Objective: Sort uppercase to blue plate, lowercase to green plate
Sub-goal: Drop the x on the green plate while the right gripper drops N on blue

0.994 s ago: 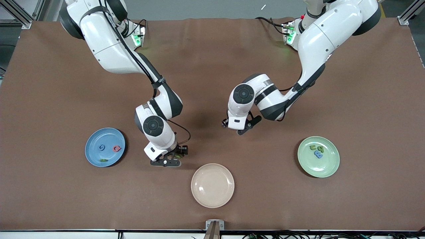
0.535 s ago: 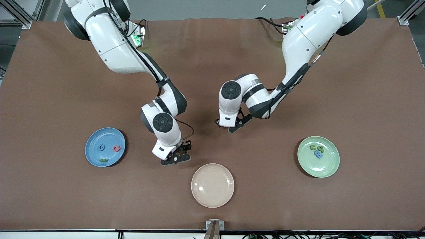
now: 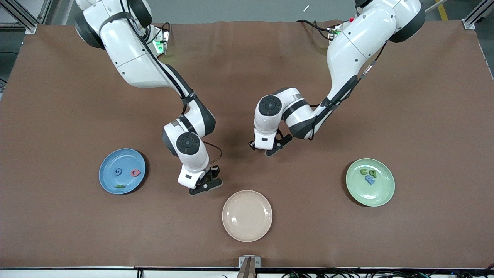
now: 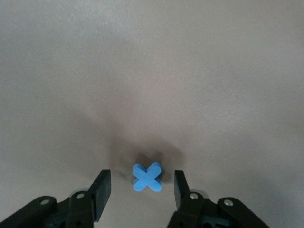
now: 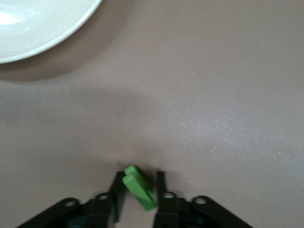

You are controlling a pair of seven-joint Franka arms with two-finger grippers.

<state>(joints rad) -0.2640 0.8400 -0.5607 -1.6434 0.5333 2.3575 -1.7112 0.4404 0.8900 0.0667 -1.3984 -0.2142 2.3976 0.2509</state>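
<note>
My left gripper [image 3: 266,148] [image 4: 141,176] is open and low over the table, its fingers on either side of the blue x [image 4: 147,177], which lies flat. The x is hidden in the front view. My right gripper [image 3: 206,184] [image 5: 139,175] is closing on a tilted green letter [image 5: 140,190]; I cannot tell which letter. The gripper hangs over bare table between the blue plate [image 3: 106,181] and the cream plate. The blue plate holds the blue G [image 3: 118,171], the red Q [image 3: 135,173] and a green letter [image 3: 120,186]. The green plate [image 3: 380,193] holds two green letters [image 3: 363,171] and a blue one [image 3: 370,179].
A cream plate [image 3: 247,216] with nothing on it sits near the front edge, between the two coloured plates; its rim shows in the right wrist view [image 5: 38,23]. Brown mat covers the table.
My right gripper has come down and is closing on the green letter. My left gripper has shifted toward the right arm's end of the table.
</note>
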